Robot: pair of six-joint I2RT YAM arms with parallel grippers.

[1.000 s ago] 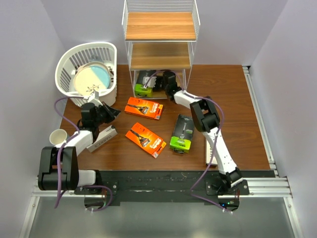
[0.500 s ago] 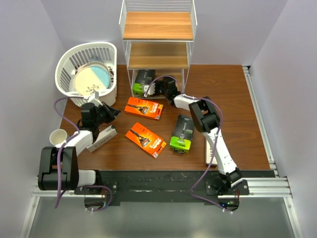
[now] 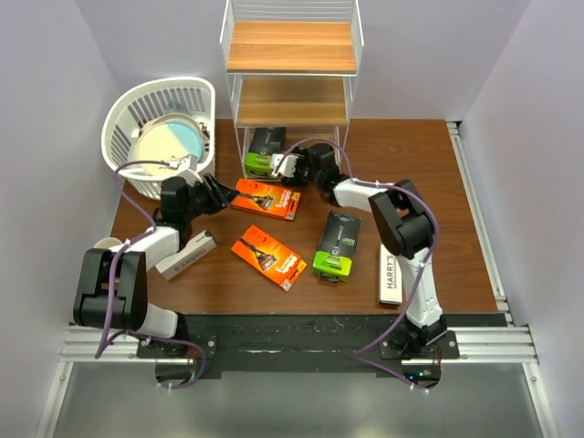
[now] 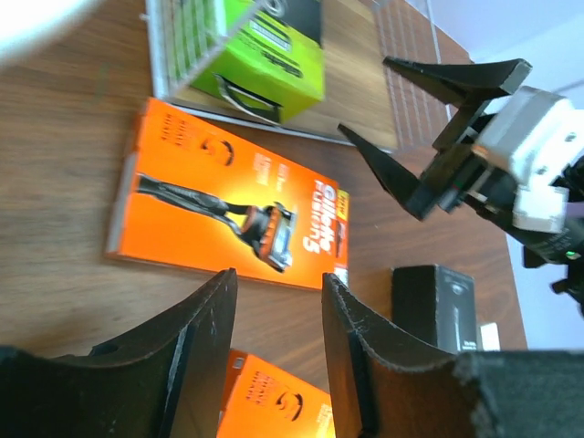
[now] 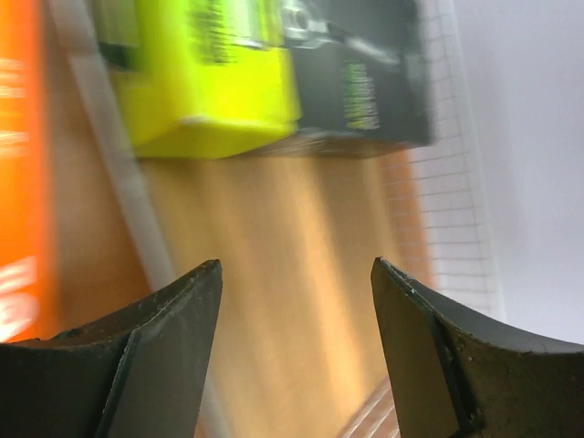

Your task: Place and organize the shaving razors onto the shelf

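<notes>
Right gripper point(image 5: 297, 265) gapes empty by the shelf point(image 3: 292, 100), green pack point(image 5: 210, 73) on its bottom board. Left gripper point(image 4: 278, 276), parted and empty too, hovers by the orange box point(image 4: 228, 205), so the arms could easily clash there.

Lab test cell: bare white walls point(image 3: 46, 137), tabletop robot arms point(image 3: 401, 228), metal mounting rail point(image 3: 493, 345).

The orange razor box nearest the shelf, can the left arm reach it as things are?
Probably yes: the left end effector stands open right beside the orange box, nothing between them.
</notes>
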